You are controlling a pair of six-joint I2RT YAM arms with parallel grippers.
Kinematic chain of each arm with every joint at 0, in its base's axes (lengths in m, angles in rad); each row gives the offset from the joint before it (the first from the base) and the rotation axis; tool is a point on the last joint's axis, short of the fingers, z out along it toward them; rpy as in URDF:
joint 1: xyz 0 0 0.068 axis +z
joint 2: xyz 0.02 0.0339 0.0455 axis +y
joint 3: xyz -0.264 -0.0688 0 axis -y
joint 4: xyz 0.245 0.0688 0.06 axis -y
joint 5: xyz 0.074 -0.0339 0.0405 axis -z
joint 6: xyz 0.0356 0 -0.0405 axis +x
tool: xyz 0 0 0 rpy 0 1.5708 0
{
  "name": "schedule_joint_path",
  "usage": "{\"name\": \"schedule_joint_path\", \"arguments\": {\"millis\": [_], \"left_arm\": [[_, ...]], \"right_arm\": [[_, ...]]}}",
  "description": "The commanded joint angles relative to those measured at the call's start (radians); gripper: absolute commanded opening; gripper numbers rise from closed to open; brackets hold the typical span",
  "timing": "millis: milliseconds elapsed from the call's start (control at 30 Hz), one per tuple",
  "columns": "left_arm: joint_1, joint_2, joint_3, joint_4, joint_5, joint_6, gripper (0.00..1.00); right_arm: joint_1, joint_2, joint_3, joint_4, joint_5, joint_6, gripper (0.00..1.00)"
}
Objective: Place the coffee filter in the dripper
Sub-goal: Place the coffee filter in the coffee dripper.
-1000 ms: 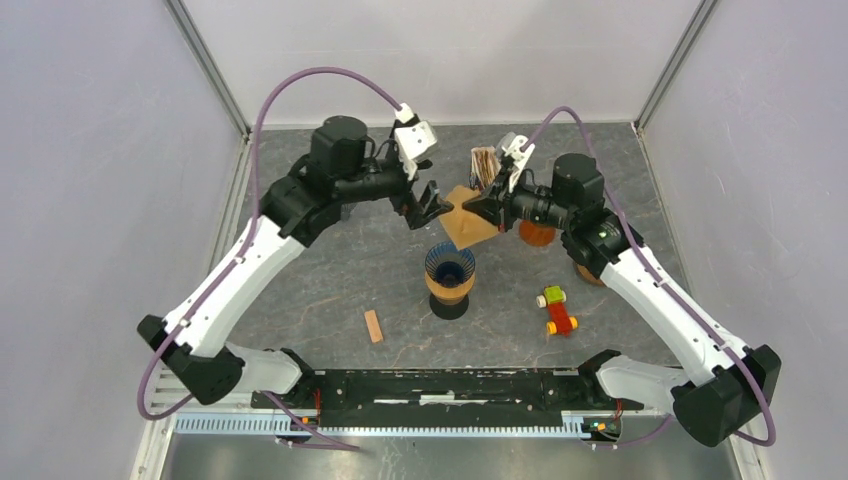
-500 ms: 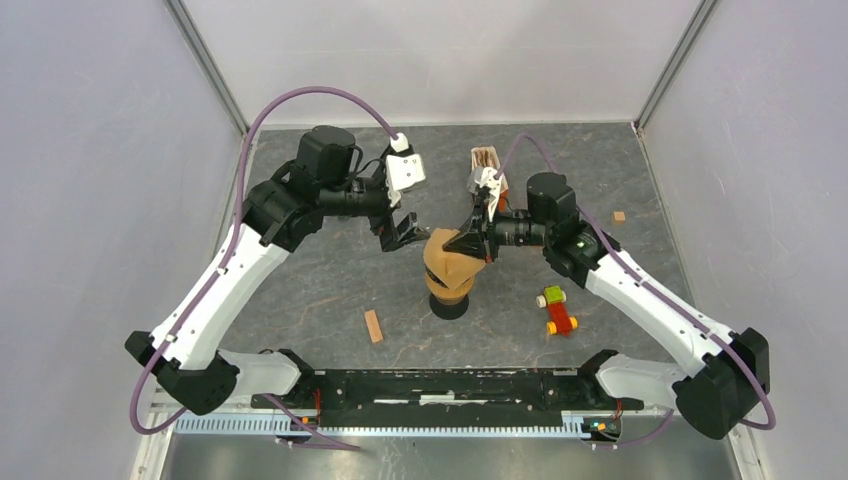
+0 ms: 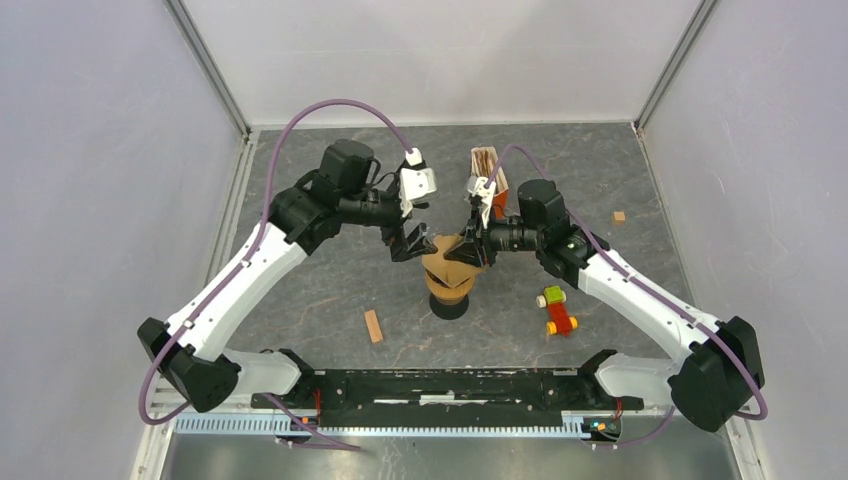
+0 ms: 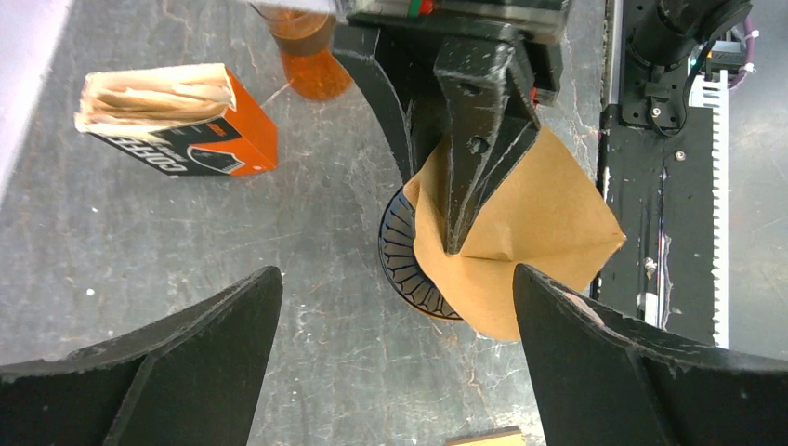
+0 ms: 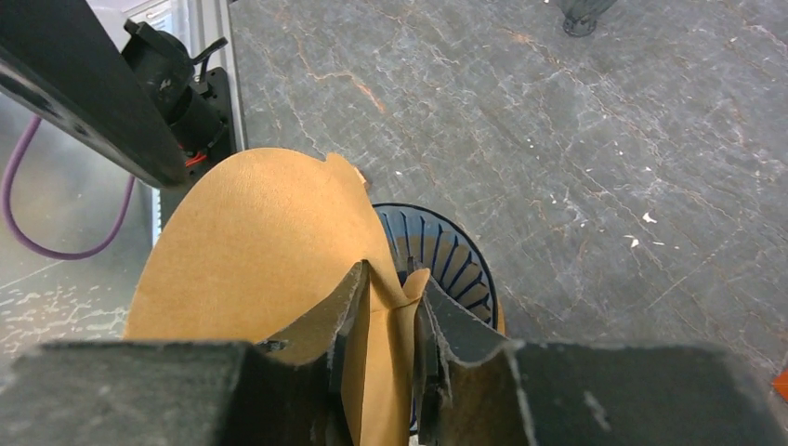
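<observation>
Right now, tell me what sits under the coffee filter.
Under the coffee filter sits the dripper. Only a crescent of its dark ribbed bowl shows past the paper's edge. The rest of the bowl's inside is covered by the filter and cannot be seen.

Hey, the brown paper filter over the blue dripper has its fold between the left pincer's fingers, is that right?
Not quite. The filter has its fold between the right pincer's fingers, not the left's, as the right wrist view shows. The left pincer stands wide open. The rest holds: the filter is over the blue dripper.
</observation>
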Motion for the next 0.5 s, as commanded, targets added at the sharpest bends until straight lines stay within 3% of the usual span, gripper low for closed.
{"name": "schedule_joint_path", "arguments": {"millis": [0,467], "left_arm": [[-0.016,0.015,-0.054,0.152,-0.048,-0.099,1.0],[-0.036,0.02,-0.138,0.206,-0.108,-0.112,1.0]], "right_arm": [[0.003,0.0,0.043,-0.003,0.041,-0.063,0.27],[0.009,0.031,0.067,-0.047,0.087,-0.132,0.35]]}}
